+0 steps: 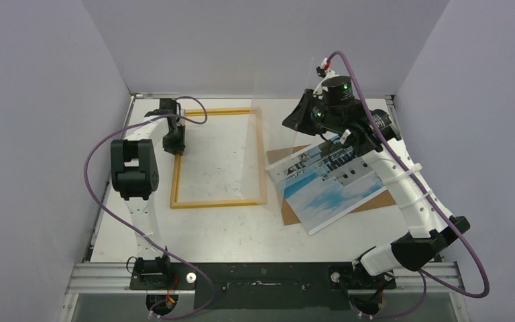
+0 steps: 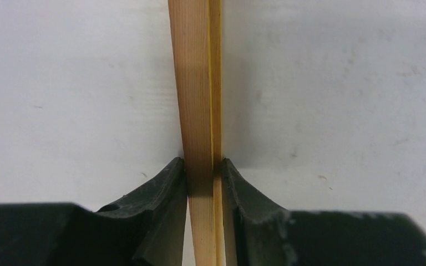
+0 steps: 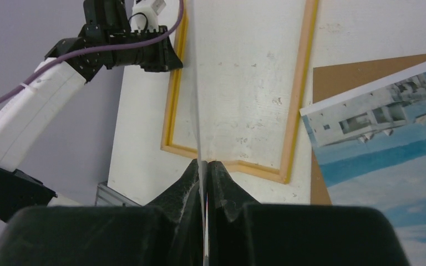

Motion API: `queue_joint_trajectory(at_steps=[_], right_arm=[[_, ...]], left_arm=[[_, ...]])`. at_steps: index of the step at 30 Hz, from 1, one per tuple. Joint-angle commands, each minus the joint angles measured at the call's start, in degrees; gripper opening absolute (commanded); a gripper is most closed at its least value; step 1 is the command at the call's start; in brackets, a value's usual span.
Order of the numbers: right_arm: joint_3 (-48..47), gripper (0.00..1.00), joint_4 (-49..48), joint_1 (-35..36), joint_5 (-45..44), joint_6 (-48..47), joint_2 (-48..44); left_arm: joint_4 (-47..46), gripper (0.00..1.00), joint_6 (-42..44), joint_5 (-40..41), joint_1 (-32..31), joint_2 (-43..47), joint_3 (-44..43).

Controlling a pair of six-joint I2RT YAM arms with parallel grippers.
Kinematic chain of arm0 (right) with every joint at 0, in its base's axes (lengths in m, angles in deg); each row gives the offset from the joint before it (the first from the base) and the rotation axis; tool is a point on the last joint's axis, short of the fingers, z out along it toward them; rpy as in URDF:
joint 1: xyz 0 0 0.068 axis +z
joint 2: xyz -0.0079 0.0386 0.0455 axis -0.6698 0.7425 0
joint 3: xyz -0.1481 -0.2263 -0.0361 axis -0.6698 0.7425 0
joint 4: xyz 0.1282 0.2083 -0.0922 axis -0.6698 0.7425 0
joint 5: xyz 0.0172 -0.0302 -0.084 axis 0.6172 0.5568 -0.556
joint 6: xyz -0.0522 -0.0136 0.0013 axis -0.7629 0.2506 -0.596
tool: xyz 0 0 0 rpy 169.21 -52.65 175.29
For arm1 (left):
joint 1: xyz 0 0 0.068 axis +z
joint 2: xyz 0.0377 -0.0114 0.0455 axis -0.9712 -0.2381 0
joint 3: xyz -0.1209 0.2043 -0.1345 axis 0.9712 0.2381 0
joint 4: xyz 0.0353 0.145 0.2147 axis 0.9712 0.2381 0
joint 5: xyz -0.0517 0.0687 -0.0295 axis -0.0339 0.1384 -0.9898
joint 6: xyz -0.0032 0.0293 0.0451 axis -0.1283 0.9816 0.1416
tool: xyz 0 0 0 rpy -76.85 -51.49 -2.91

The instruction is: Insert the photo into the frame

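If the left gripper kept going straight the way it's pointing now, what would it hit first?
The white table. The left gripper points down, fingers clamped on a rail of the frame, so the tips would likely touch it almost at once, though depth is unclear.

The left wrist view cuts the frame (image 2: 197, 83) off at top and bottom, leaving only one bar, pinched in the left hand (image 2: 204, 169). Near the surface's right edge, the photo (image 1: 328, 184) covers most of the brown backing board (image 1: 290, 213), and the right arm hides the photo's far corner. The clear pane (image 3: 199, 122) clamped in the right hand (image 3: 204, 169) shows edge-on as a thin line. From above its outline is too faint to trace.
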Motion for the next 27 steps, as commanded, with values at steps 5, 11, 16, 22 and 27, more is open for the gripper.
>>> queue_joint_trajectory(at_steps=[5, 11, 16, 22, 27], right_arm=[[0.82, 0.0, -7.76, -1.61, 4.36, 4.52, -0.27], [3.55, 0.0, -8.4, -2.42, 6.88, 4.98, -1.53], [4.48, 0.0, -6.66, -3.43, 8.68, 3.23, -2.73], [3.41, 0.0, -5.14, -4.32, 13.87, 3.79, -2.35], [-0.98, 0.0, -5.7, -3.92, 21.25, 11.12, 1.74]], left_arm=[[-1.85, 0.0, 0.08, 1.24, -5.55, 7.13, 10.0], [-0.38, 0.0, -2.82, 3.6, -5.44, 8.58, 10.47], [2.53, 0.32, -7.72, 2.51, -2.59, 11.2, 8.03], [2.03, 0.53, -13.16, -14.51, 3.83, 17.93, 7.31], [1.37, 0.69, -16.56, -21.19, 5.79, 22.36, 7.57]])
